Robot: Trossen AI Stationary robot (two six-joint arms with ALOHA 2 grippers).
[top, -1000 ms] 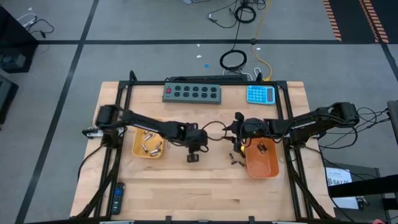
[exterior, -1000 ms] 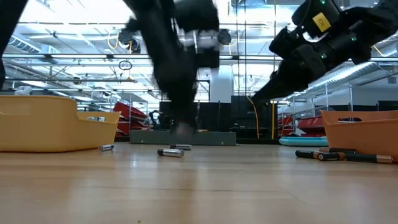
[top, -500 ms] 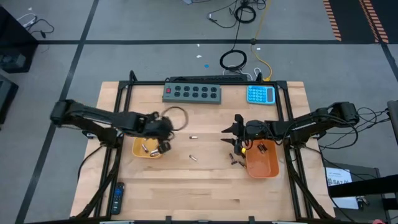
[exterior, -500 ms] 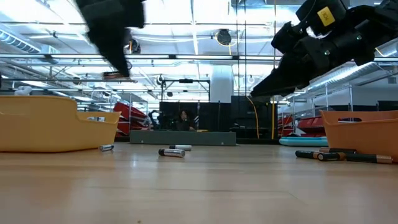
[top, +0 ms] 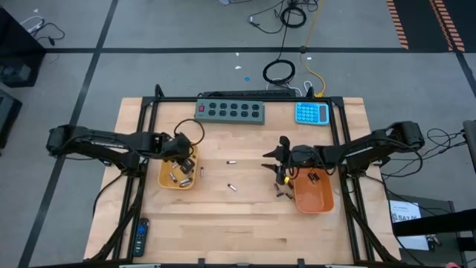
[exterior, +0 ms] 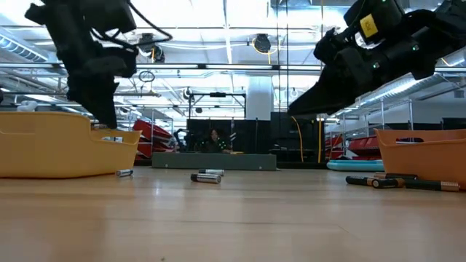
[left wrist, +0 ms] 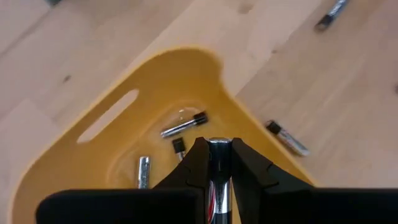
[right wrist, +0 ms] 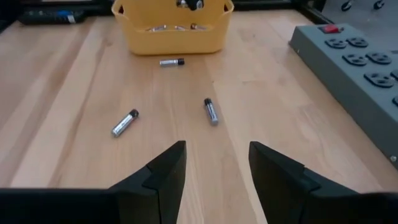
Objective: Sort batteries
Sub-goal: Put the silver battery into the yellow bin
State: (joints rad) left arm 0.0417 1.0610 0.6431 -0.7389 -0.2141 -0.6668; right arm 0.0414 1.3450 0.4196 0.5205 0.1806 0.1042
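High view: the left gripper [top: 182, 150] sits over the yellow tray [top: 178, 173] at left-centre of the table [top: 223, 231], several silver batteries lying in the tray. The right gripper [top: 272, 158] is right of centre, just left of the orange tray [top: 314, 195]. Three loose batteries [top: 232, 187] lie on bare wood between the trays; dark ones [top: 282, 192] lie beside the orange tray's left edge. Power strip [top: 230, 111] and blue calculator [top: 312, 113] along the upper edge; black remote [top: 139, 237] at lower left.

Low view: the left gripper [exterior: 102, 109] hangs above the yellow tray [exterior: 58, 145] at the frame's left; one battery [exterior: 124, 172] lies just beside the tray's base. Two batteries [exterior: 206, 176] lie mid-frame. The right gripper [exterior: 309, 102] hovers clear of the wood, upper right.

Left wrist view: fingers [left wrist: 194, 163] pinched together on a silver battery [left wrist: 219, 168], held over the yellow tray [left wrist: 93, 106]; three batteries lie on its floor, two [left wrist: 287, 137] outside it.

Right wrist view: fingers [right wrist: 163, 171] apart, nothing between them; three batteries [right wrist: 124, 122] on the wood ahead, the yellow tray [right wrist: 173, 28] beyond.
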